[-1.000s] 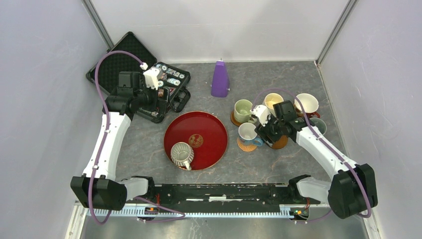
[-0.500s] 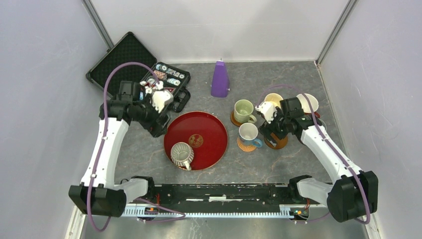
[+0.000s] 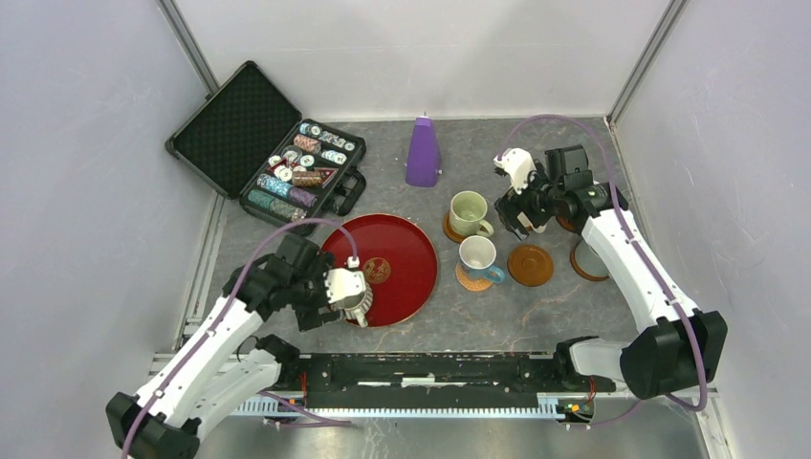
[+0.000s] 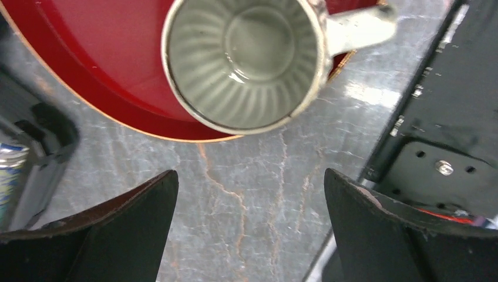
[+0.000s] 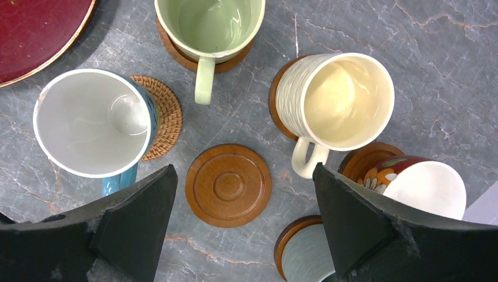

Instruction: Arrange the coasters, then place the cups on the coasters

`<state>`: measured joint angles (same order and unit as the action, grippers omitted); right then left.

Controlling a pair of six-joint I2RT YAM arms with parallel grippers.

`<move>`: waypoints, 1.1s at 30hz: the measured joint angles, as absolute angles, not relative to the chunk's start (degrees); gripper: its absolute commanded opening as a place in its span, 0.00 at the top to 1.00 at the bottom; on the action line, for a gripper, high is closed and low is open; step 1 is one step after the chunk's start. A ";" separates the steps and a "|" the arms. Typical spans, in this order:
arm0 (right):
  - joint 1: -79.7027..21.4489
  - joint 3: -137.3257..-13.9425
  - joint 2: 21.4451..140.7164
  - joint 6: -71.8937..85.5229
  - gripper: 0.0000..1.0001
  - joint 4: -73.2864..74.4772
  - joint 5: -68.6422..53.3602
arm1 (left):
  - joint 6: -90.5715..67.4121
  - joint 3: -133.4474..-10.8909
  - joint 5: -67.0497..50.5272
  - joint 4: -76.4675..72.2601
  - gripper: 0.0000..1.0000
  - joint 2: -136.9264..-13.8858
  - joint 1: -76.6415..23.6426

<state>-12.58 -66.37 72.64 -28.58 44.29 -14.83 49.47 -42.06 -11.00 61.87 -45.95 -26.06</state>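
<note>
A ribbed grey cup (image 3: 350, 298) (image 4: 246, 59) stands at the near edge of the red tray (image 3: 406, 244). My left gripper (image 3: 325, 304) (image 4: 251, 173) hovers open just beside it, nothing between its fingers. My right gripper (image 3: 521, 215) (image 5: 244, 167) hangs open above the group of cups. Under it lies a bare brown coaster (image 3: 530, 265) (image 5: 228, 185). The pale green cup (image 3: 468, 212) (image 5: 211, 26), cream cup (image 5: 340, 100), patterned cup (image 5: 426, 185) and grey-blue cup (image 5: 308, 255) stand on brown coasters. The blue-handled white cup (image 3: 476, 255) (image 5: 94, 120) sits on the woven coaster (image 5: 167, 117).
A purple cone (image 3: 422, 153) stands at the back. An open black case of chips (image 3: 287, 163) lies at the back left. The black rail (image 3: 430, 368) (image 4: 434, 117) runs along the near edge, close to my left gripper.
My left arm swung from the case down to the ribbed cup at the tray's near edge. My right gripper opened, left the brown coaster on the table and rose back.
</note>
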 measured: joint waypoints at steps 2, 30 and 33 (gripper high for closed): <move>-12.58 -66.87 73.12 -28.34 0.07 44.29 -15.05 | 47.57 -39.94 -7.57 58.94 0.00 -44.12 -29.63; -13.02 -77.78 80.73 -26.89 0.12 44.27 -21.34 | 24.75 -43.57 10.98 23.24 0.00 -70.19 -42.44; -14.68 -79.92 82.94 -27.27 0.13 43.97 -23.59 | 23.07 -46.83 2.20 26.15 0.00 -67.51 -37.04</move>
